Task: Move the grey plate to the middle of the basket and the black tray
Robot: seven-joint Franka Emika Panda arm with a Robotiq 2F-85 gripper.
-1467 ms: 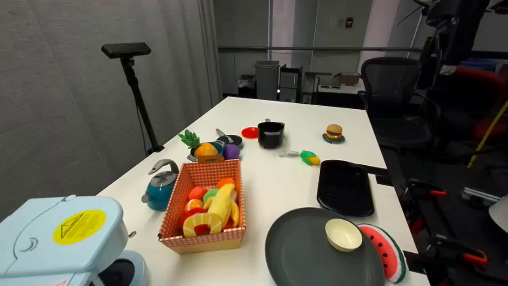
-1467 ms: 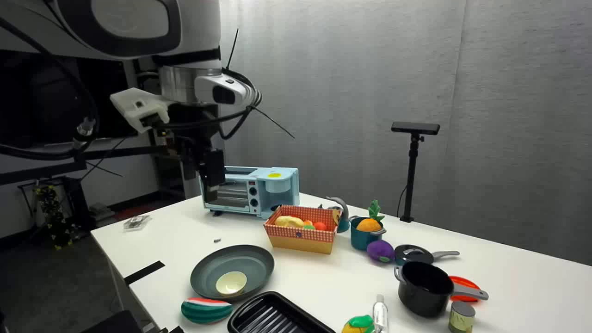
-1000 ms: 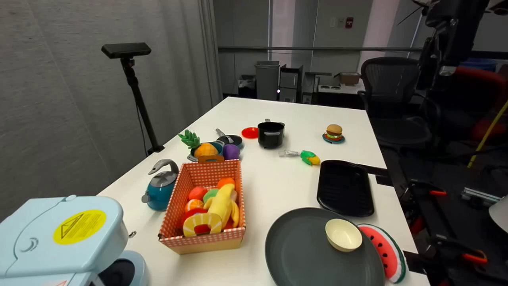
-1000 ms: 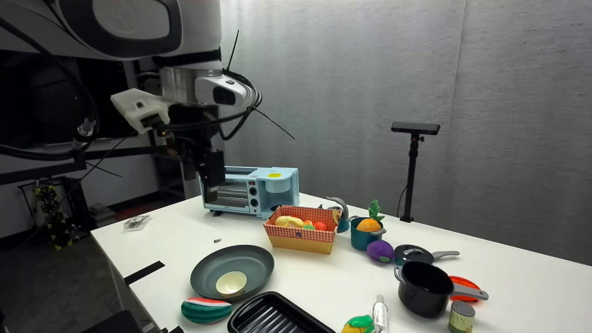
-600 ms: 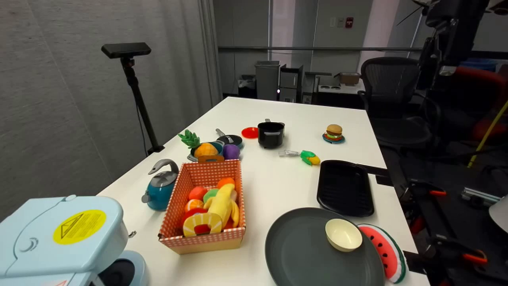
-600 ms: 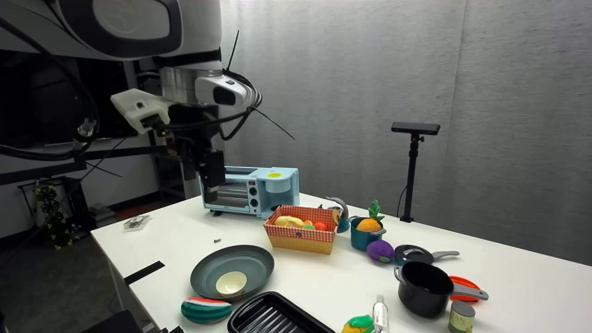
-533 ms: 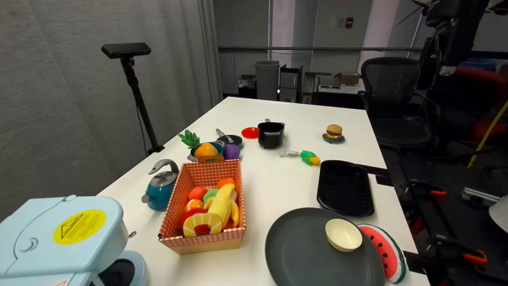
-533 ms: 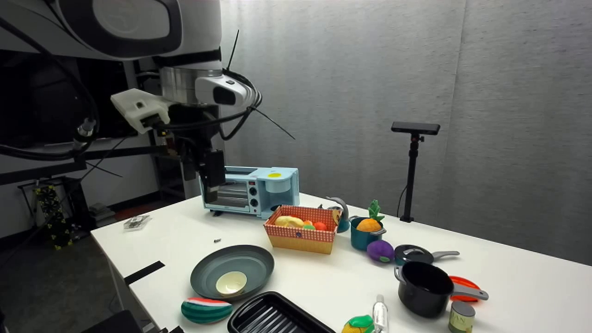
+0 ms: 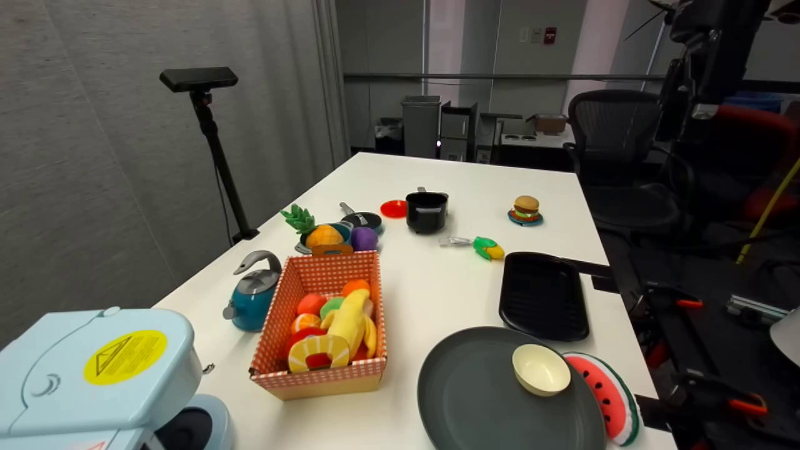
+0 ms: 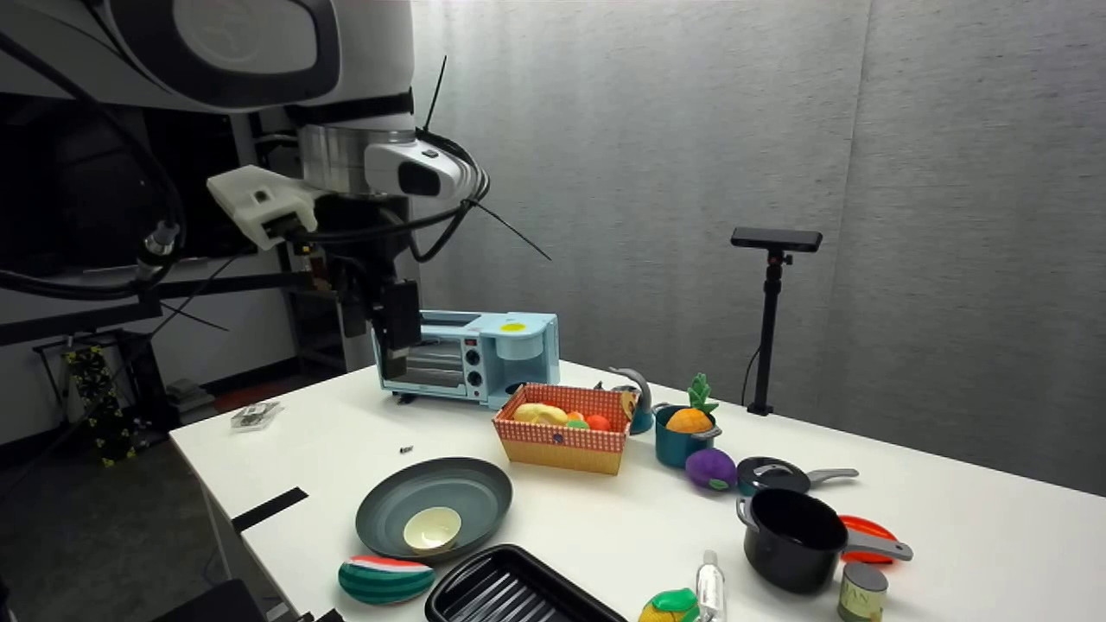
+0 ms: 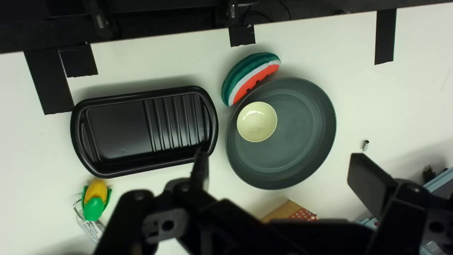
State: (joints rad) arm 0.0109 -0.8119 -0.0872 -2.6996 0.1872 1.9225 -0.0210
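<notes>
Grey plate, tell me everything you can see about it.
The grey plate is round, shallow and matte, with a raised rim and faint rings inside. It lies flat, face up, on the white table beside but apart from the black tray. A cream bowl sits off-centre in it; the watermelon slice seems to touch its rim.

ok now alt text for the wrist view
Seen from above, a plate with a bowl in it lies right of a tray, a watermelon by the plate's upper-left rim. Corn lies below the tray; the open, empty tool partly hides a basket at the bottom.
</notes>
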